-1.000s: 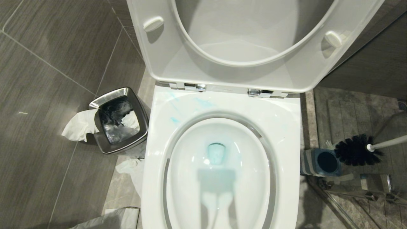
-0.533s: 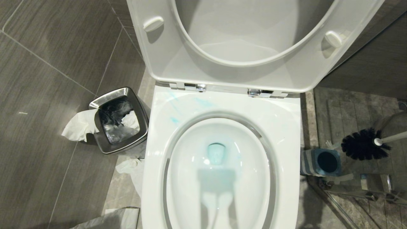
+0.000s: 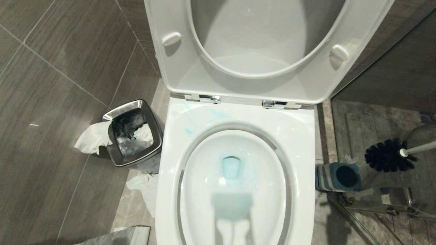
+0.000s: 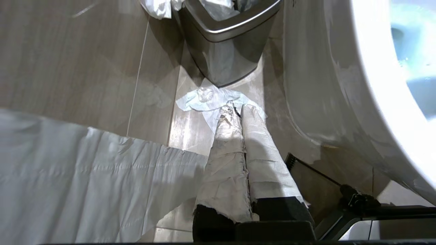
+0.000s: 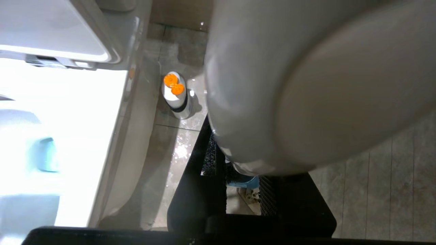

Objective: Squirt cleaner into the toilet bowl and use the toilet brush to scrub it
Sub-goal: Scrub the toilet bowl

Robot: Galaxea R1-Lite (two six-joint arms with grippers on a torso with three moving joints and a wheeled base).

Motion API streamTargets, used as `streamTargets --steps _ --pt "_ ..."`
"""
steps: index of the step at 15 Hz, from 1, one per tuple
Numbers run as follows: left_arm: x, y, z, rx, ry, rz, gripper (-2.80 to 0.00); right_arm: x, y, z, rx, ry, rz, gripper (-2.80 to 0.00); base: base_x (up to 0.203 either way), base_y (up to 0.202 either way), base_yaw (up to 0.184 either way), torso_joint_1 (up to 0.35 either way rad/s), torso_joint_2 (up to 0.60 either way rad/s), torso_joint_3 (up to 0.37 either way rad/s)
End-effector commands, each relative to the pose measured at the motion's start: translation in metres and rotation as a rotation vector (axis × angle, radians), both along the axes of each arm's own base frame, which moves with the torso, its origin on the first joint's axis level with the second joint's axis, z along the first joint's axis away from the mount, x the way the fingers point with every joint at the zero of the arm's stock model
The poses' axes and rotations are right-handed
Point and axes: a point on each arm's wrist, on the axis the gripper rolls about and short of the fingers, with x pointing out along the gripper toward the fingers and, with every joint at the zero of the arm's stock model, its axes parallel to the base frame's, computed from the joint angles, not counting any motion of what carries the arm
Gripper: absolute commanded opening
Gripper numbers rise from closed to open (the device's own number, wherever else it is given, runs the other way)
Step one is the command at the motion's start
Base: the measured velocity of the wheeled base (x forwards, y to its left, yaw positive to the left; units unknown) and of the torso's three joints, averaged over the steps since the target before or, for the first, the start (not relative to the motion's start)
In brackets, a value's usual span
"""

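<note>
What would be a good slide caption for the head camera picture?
Toilet brush lifted beside its holder, right of the open toilet bowl tinted with blue cleaner.

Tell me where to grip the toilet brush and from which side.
Grip the toilet brush on its slim white handle, well back from the black bristle head, coming from the robot's right: the handle runs off that way, head toward the toilet bowl.
</note>
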Motion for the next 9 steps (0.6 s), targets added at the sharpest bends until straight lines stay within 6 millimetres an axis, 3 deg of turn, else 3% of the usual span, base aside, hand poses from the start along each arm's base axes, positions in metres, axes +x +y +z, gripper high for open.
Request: streamTargets --steps 1,9 --pt "0.0001 0.0 -0.0004 0.0 0.001 0.0 -2.8 -0.0016 0.0007 0.001 0.001 0.007 0.006 -2.8 0.0 0.0 0.0 0.001 0.01 0.184" --pt "0.0001 0.0 -0.0004 0.0 0.001 -0.001 -2.8 0.001 -0.0003 0.0096 -0.005 -0.008 0.005 -2.8 0.0 0.0 0.0 0.001 0.0 0.201"
